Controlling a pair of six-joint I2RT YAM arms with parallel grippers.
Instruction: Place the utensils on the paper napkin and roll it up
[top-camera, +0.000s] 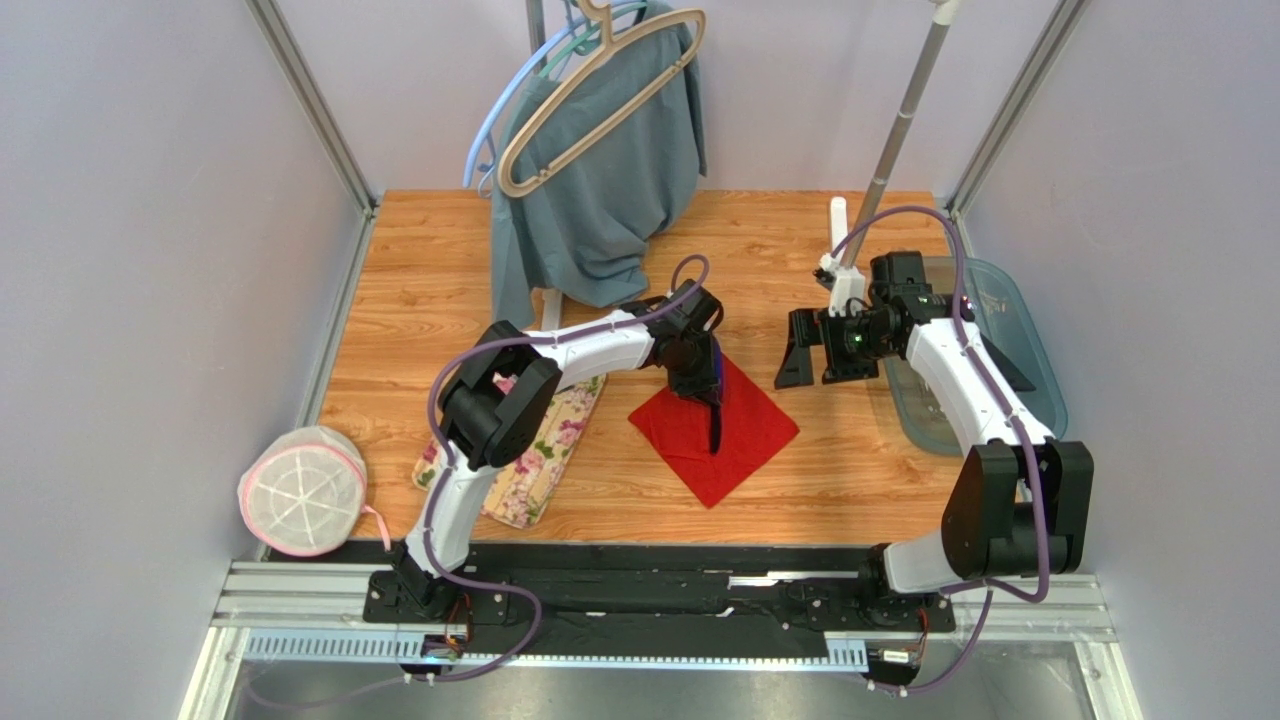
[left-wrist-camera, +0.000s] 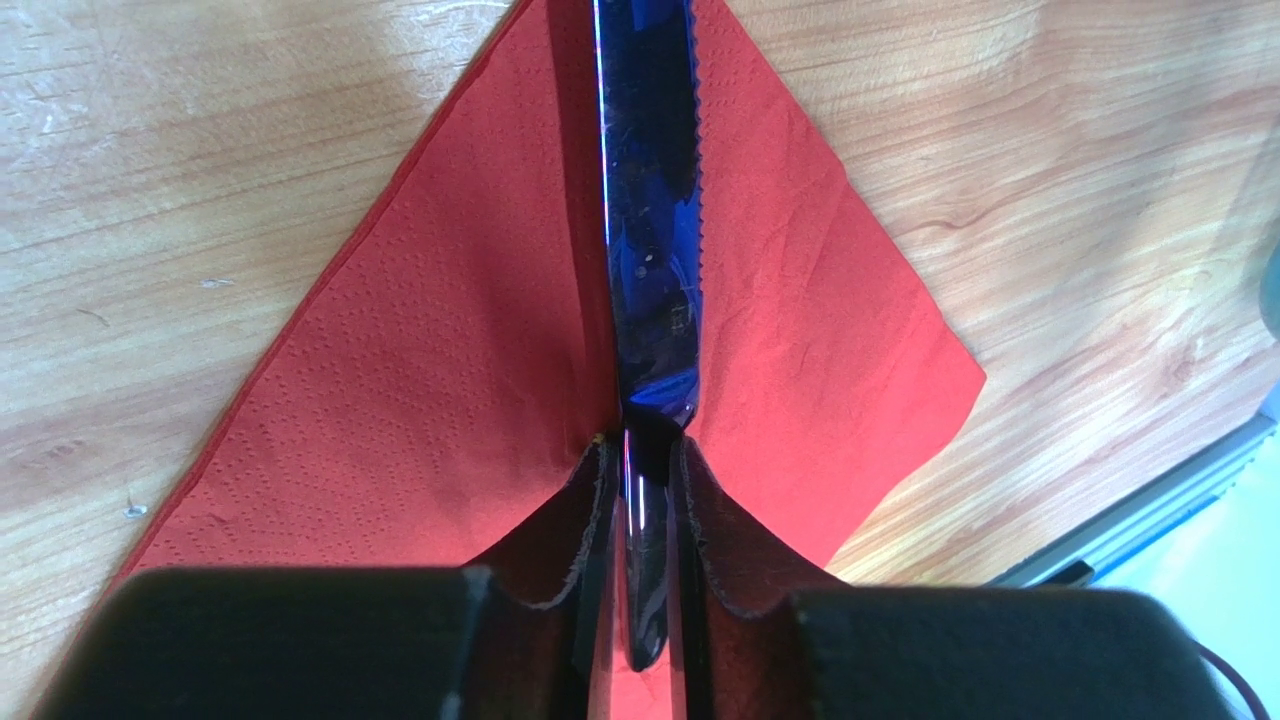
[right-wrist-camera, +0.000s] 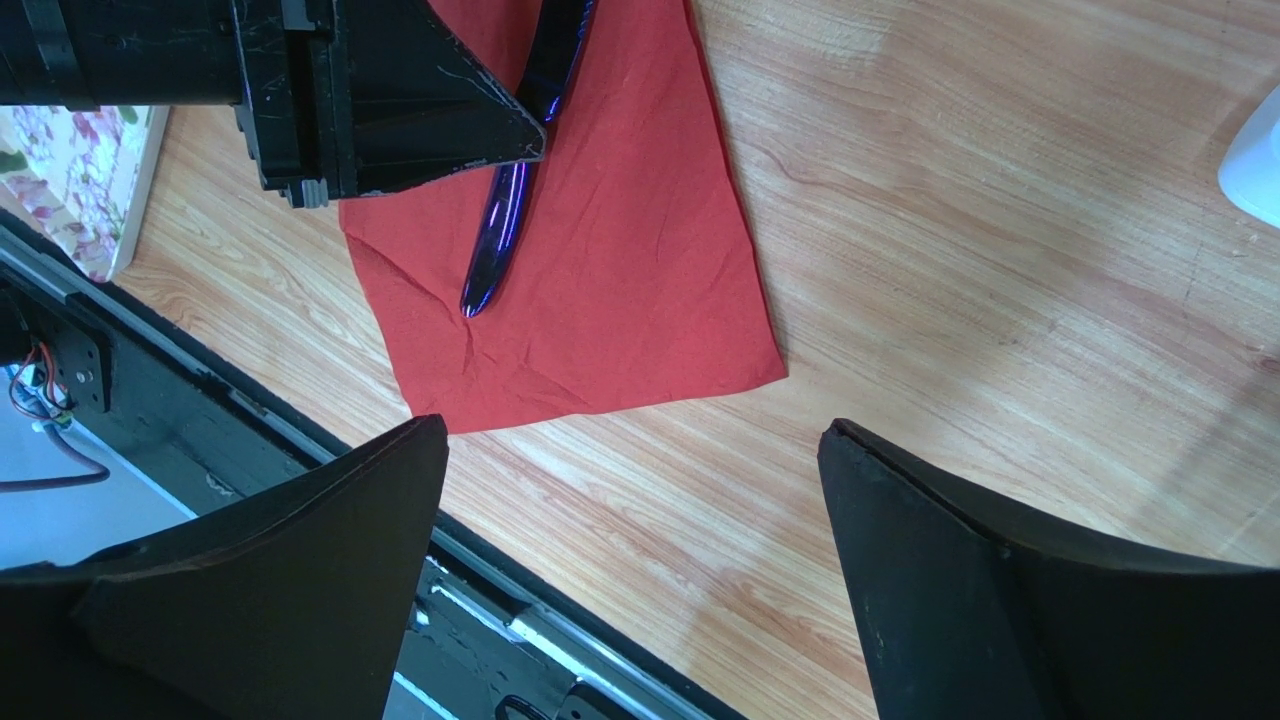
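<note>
The paper napkin (top-camera: 751, 435) is seen near the middle of the surface (top-camera: 842, 495), turned as a diamond in the top view with its corners at 12, 3, 6 and 9 o'clock. One utensil, a glossy dark blue knife (left-wrist-camera: 649, 225), is laid flat along the 12-to-6 diagonal, its serrated blade tip toward 12 o'clock. No other cutlery can be made out.

The left pincer (left-wrist-camera: 646, 510) is set over the handle where it meets the blade. Its jaws are only narrowly parted, and a thin strip of red is visible on each side of the handle, but the knife is judged to be pinched between them. The right pincer (right-wrist-camera: 631, 600) is spread wide and empty, held above bare wood at about 2 o'clock from the napkin.

The knife is judged light, stiff and slick. It would best be taken across the flat faces of its handle, since the thin blade could slip or twist.

The napkin is judged soft, very light and easily creased or torn, and it is likely to slide on the smooth wood. A single corner should be pinched, at 3 or 9 o'clock, so that the sheet can be rolled across the knife while the far side is pressed down.
</note>
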